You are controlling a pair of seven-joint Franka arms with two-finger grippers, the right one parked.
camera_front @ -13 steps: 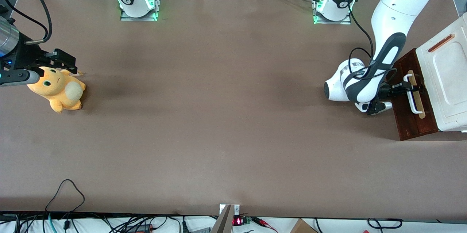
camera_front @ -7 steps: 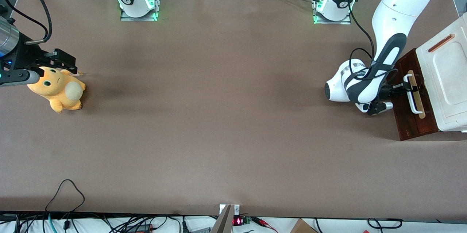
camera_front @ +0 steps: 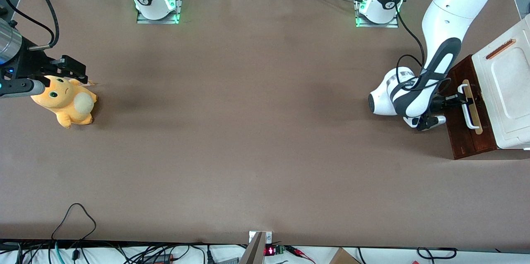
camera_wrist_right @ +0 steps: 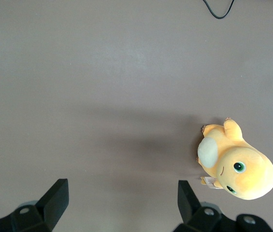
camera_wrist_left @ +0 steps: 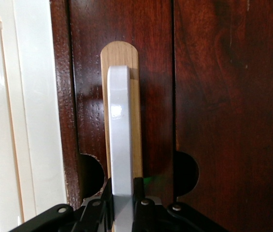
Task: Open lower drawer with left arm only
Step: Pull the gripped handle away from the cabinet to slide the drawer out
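The gripper (camera_front: 463, 99) is closed on the white loop handle (camera_wrist_left: 120, 140) of the lower drawer (camera_front: 467, 131), a dark reddish-brown front with a pale wood strip, at the working arm's end of the table (camera_front: 248, 131), under the cream-white panel (camera_front: 505, 86).

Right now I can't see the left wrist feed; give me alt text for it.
The gripper is shut on the white loop handle, which stands on a pale wood strip on the dark reddish-brown lower drawer. A cream-white panel borders the drawer front.
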